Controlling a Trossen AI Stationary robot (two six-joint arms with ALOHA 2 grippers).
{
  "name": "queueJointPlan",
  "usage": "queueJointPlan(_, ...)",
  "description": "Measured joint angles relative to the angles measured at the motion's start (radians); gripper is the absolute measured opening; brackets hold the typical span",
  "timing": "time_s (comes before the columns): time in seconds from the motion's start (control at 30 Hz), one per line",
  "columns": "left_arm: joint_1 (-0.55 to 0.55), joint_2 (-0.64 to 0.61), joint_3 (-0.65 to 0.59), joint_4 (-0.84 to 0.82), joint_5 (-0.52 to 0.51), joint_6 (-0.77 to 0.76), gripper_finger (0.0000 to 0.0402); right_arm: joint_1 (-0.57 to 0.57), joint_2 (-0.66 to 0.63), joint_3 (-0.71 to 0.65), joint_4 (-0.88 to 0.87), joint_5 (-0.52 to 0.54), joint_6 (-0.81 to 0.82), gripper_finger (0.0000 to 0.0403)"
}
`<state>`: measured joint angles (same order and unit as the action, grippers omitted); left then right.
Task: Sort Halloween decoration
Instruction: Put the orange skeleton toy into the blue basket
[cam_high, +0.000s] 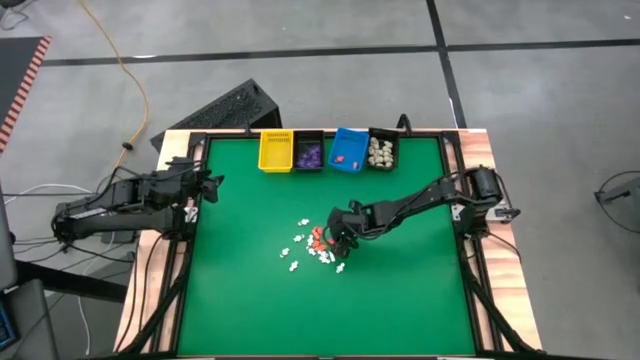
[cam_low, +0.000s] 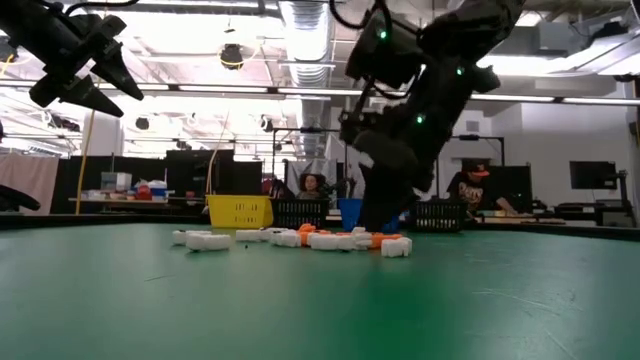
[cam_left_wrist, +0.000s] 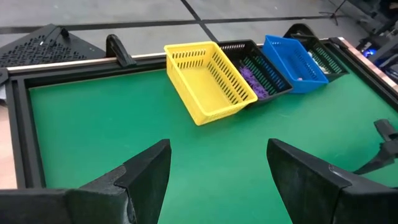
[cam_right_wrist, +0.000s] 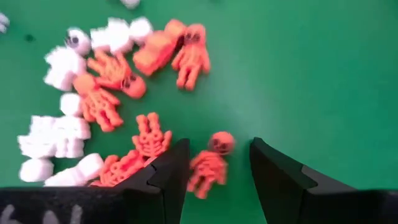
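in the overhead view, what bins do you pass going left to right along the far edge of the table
yellow bin → black bin with purple pieces → blue bin → black bin with cream pieces

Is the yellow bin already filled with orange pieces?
No. In the left wrist view the yellow bin shows only its bare floor, with no pieces inside.

Bright, even overhead light falls on the green mat (cam_high: 250, 300), leaving only faint shadows. In the low view, ceiling strip lights (cam_low: 310, 25) at 12 o'clock glare white and leave the arms as dark silhouettes. In the right wrist view, the skeletons (cam_right_wrist: 149, 134) look softly blurred.
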<state>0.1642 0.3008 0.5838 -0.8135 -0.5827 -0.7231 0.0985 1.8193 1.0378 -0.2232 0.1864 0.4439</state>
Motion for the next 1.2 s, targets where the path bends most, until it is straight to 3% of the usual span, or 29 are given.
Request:
queueJointPlan(0.23, 0.0, 0.0, 0.0, 0.0, 0.001, 0.0, 0.0256, 0.031, 0.041, 0.004, 0.008, 0.038, 0.101, 0.0186)
queueJointPlan(0.33, 0.0, 0.0, 0.0, -0.001, 0.001, 0.0, 0.0256, 0.042, 0.042, 0.003, 0.0, 0.071, 0.139, 0.0155)
queueJointPlan(0.53, 0.0, 0.0, 0.0, -0.004, 0.001, 0.0, 0.0256, 0.045, 0.043, 0.003, -0.003, 0.074, 0.178, 0.0057)
queueJointPlan(0.7, 0.0, 0.0, 0.0, -0.004, -0.002, 0.0, 0.0256, 0.017, 0.005, -0.001, -0.018, 0.058, 0.17, 0.0049)
queueJointPlan(0.97, 0.0, 0.0, 0.0, -0.004, -0.016, 0.0, 0.0256, -0.162, -0.157, -0.002, -0.044, 0.064, 0.02, 0.0048)
queueJointPlan(1.2, 0.0, 0.0, 0.0, -0.004, -0.051, 0.004, 0.0256, -0.398, -0.283, 0.0, 0.005, 0.076, -0.075, 0.0048)
